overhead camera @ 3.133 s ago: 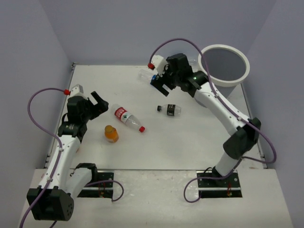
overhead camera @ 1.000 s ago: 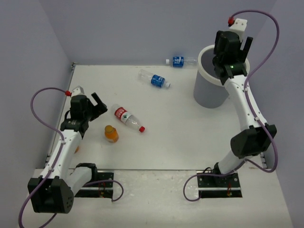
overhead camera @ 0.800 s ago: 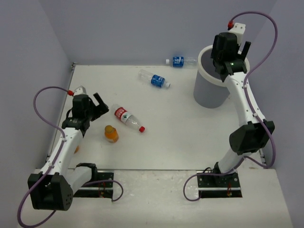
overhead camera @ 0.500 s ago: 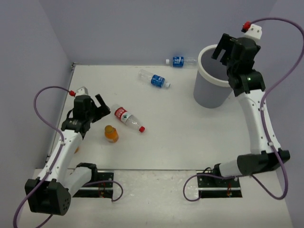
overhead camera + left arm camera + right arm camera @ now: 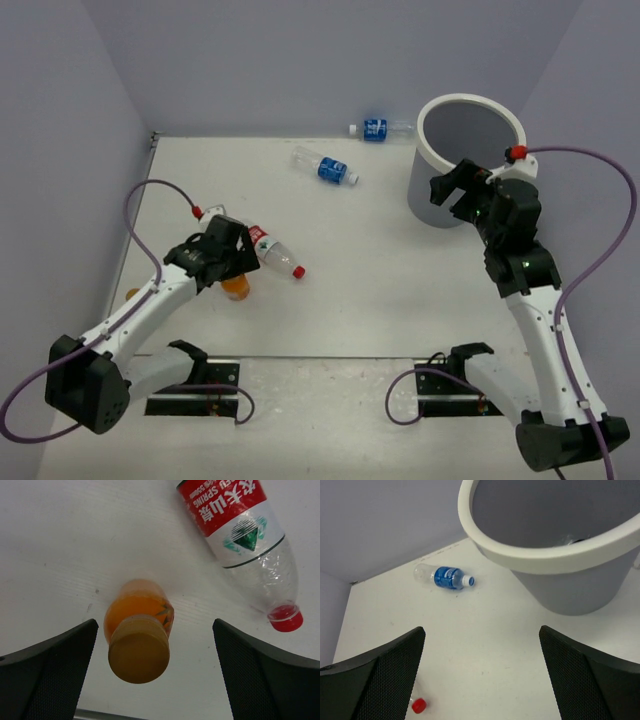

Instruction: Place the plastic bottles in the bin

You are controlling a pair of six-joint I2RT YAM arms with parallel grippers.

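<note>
Bottles on table, none gripped. Left gripper (image 5: 155,630), jaws spread, hangs over the upright orange bottle (image 5: 139,640), cap up; we judge it lined up to straddle it. Red-capped bottle (image 5: 240,535) lies just beside, cap toward 4 o'clock from above. Right gripper (image 5: 481,630), spread and empty, hangs near the bin (image 5: 470,98) at 1 o'clock.

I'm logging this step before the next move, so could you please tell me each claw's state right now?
Left claw: open, empty, over the orange bottle.
Right claw: open, empty, near the bin.
</note>
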